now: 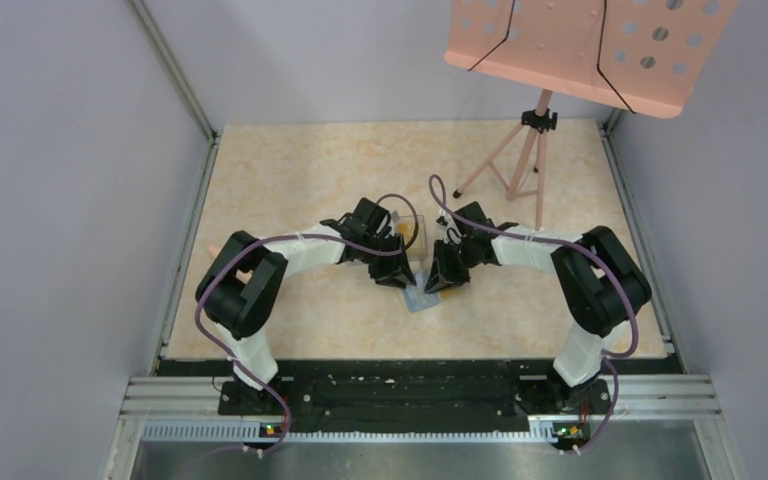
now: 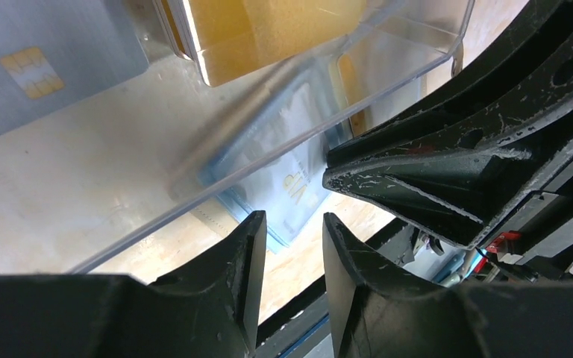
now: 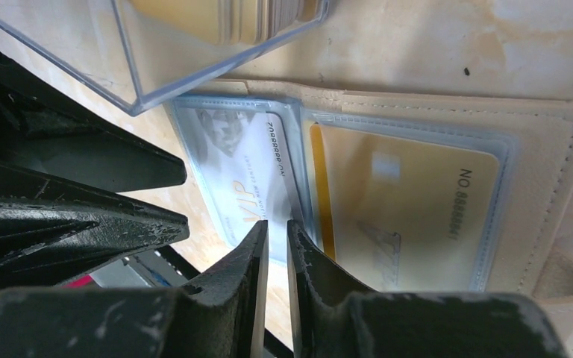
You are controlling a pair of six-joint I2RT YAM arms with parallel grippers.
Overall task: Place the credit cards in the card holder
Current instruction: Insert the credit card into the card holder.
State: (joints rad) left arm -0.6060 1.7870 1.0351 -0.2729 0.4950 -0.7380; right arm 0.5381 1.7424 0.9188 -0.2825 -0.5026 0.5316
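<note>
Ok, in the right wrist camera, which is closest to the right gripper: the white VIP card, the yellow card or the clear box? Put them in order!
1. White VIP card: slightly left, at the tips of the right gripper.
2. Yellow card: just to the right.
3. Clear box: top left, farthest.

From above, the left gripper and right gripper cover most of the card holder; what it holds is too small to tell.
</note>
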